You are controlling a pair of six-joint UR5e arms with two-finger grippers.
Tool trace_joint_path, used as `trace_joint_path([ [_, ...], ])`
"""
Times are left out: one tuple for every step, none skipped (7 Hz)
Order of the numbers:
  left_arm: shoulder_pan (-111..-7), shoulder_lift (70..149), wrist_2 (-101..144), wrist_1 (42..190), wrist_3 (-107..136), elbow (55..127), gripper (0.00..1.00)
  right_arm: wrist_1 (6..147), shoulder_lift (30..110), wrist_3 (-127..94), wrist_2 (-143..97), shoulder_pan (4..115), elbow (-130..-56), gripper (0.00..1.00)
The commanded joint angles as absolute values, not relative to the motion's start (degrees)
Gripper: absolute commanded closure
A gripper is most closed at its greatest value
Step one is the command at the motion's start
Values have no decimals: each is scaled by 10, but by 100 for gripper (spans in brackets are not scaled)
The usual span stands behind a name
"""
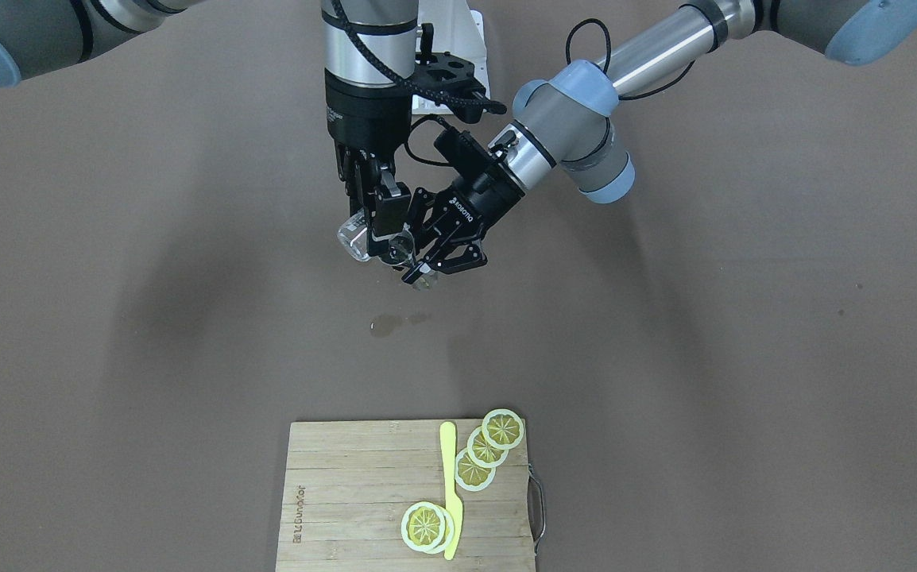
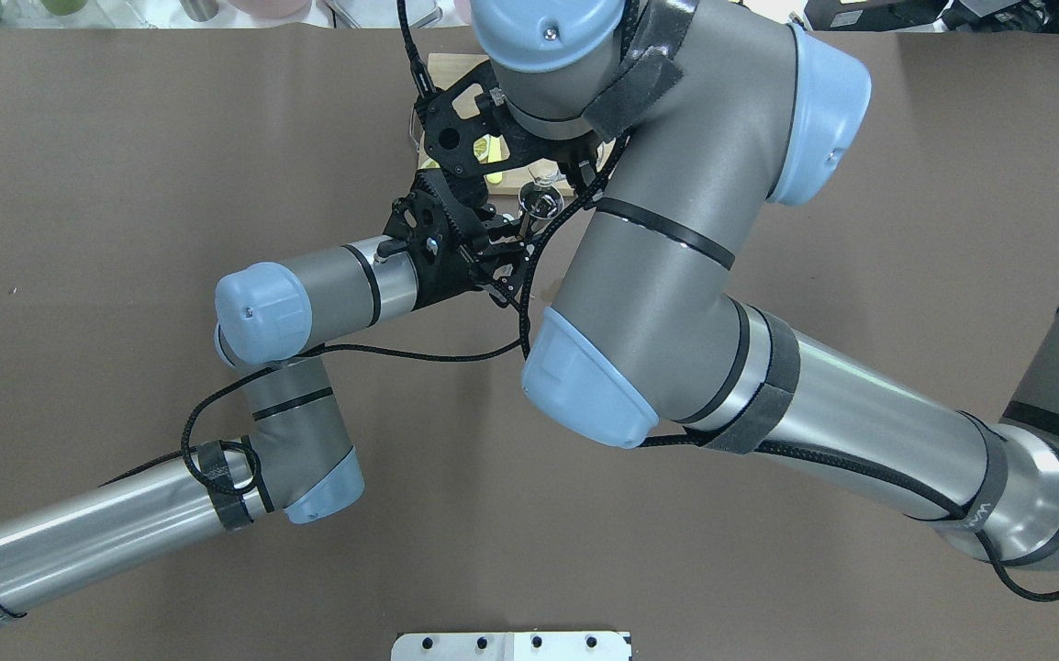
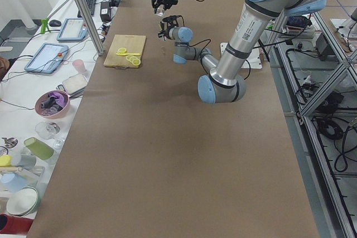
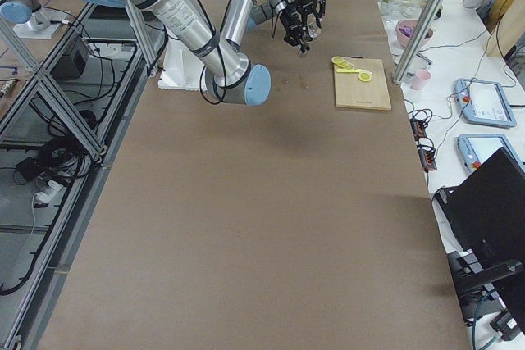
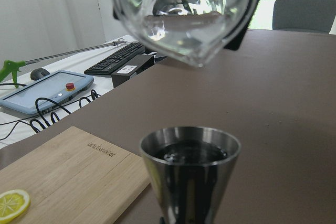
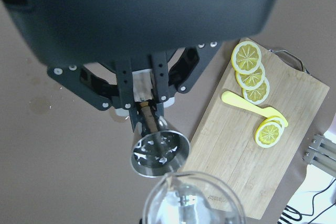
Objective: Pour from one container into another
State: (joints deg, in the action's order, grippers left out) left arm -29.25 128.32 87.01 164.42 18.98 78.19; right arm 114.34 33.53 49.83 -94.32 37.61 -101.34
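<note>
Right gripper (image 1: 375,238) clamps one clear glass cup (image 5: 184,14); at its six o'clock, left gripper (image 1: 429,270) clamps one conical steel jigger (image 5: 190,156). Five yellow lemon slices (image 1: 503,429) top one bamboo board (image 1: 347,477).

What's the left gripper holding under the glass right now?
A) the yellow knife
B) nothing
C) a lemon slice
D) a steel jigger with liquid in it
D: the left gripper clamps the stem of a steel jigger, liquid visible inside, just below the tilted glass.

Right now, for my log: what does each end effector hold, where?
Left end effector: steel conical cup, by its narrow stem. Right end effector: clear glass, sidewall.
</note>
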Motion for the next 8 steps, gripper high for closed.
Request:
trace_joint_path([
  [-292, 1284, 870, 1644, 190, 781, 100, 1140, 344, 497, -975, 390, -1030, 100],
  [-292, 1283, 870, 1643, 190, 781, 100, 1121, 358, 497, -995, 405, -1042, 100],
  [-292, 1283, 870, 1643, 190, 781, 100, 1119, 372, 492, -1006, 415, -1062, 100],
  [-292, 1283, 870, 1643, 190, 781, 100, 1101, 397, 491, -1033, 437, -1088, 100],
  [-293, 1283, 869, 1644, 190, 781, 100, 1081, 429, 490, -1070, 465, -1111, 100],
  [-293, 1282, 869, 1644, 190, 781, 100, 1061, 455, 483, -1100, 486, -1125, 100],
  [-294, 1281, 869, 1646, 190, 781, 100, 1010, 491, 447, -1133, 503, -1129, 100],
  [-300, 1281, 868, 1646, 190, 781, 100, 978, 516, 425, -1160, 518, -1130, 100],
])
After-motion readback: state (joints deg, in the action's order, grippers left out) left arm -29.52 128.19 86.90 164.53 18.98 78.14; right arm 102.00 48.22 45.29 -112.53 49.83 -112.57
